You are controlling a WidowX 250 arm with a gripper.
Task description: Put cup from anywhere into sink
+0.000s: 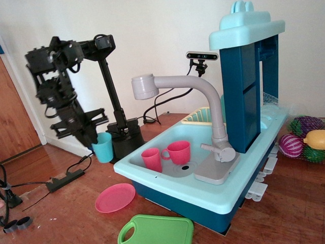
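The teal-blue cup (pixel 104 147) hangs upright in the air, left of the sink and above the floor. My gripper (pixel 93 141) is shut on its left rim and holds it lifted. The sink (pixel 152 165) has a light aqua basin on a dark blue base, with a grey curved faucet (pixel 203 91) over it. A pink handleless cup (pixel 151 159) and a pink mug (pixel 177 152) stand inside the basin.
A pink plate (pixel 115 197) lies on the wooden surface below the cup. A green cutting board (pixel 156 230) lies at the front. The arm's black base (pixel 127 137) stands behind the cup. Netted toy vegetables (pixel 304 142) sit at the right. A power strip (pixel 63 179) lies at left.
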